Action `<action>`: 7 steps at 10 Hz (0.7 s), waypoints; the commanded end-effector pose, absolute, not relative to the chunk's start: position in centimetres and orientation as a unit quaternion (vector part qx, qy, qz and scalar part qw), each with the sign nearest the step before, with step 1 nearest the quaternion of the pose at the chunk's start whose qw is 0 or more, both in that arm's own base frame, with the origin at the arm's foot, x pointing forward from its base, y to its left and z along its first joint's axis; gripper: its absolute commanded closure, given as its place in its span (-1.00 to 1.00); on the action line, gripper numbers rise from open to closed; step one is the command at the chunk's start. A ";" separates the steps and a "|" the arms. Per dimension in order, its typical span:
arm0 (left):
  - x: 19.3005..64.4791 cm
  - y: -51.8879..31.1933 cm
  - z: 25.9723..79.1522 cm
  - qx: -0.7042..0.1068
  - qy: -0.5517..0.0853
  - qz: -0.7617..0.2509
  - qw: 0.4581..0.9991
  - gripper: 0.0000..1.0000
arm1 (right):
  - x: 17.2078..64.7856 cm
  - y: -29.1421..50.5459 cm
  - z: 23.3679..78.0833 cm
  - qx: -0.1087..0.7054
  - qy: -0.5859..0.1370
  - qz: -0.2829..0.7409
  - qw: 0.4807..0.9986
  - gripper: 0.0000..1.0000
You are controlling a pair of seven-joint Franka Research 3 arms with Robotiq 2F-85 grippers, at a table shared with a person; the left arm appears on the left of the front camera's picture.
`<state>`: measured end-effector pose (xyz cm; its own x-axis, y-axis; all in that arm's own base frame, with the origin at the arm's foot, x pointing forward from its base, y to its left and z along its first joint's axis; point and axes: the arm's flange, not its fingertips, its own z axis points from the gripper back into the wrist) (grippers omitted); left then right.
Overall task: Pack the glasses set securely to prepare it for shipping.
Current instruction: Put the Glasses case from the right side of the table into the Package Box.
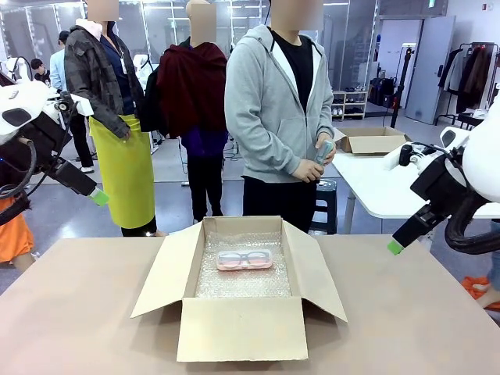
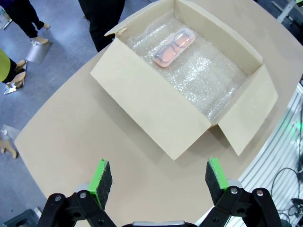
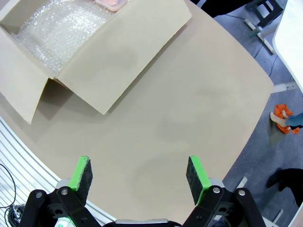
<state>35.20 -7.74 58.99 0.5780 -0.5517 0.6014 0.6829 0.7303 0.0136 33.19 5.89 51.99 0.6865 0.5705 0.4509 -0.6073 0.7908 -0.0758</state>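
On my right wrist camera the pink case (image 3: 111, 4) is sliced by the top edge, so I get just one end of it, and the box (image 3: 118, 42) runs off frame too. Out front, the person's hand (image 1: 307, 169) covers most of the green case (image 1: 321, 148); the box's near wall hides the nearest strip of bubble wrap (image 1: 242, 277).

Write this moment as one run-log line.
left claw open | right claw open | pink case in box on bubble wrap | green case in person's hand
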 end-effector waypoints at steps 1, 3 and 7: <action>35.2 -7.6 59.3 -0.113 -0.300 -0.354 0.879 -1.00 | 33.2 6.0 52.0 0.038 -0.231 0.320 0.918 -1.00; 35.2 -7.6 59.3 -0.113 -0.300 -0.354 0.879 -1.00 | 33.2 6.0 52.0 0.038 -0.231 0.320 0.918 -1.00; 35.2 -7.6 59.3 -0.113 -0.300 -0.354 0.879 -1.00 | 33.2 6.0 52.0 0.038 -0.231 0.320 0.918 -1.00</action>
<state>35.20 -7.74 58.99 0.5780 -0.5517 0.6014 0.6829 0.7303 0.0136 33.19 5.89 51.99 0.6865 0.5705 0.4509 -0.6073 0.7908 -0.0758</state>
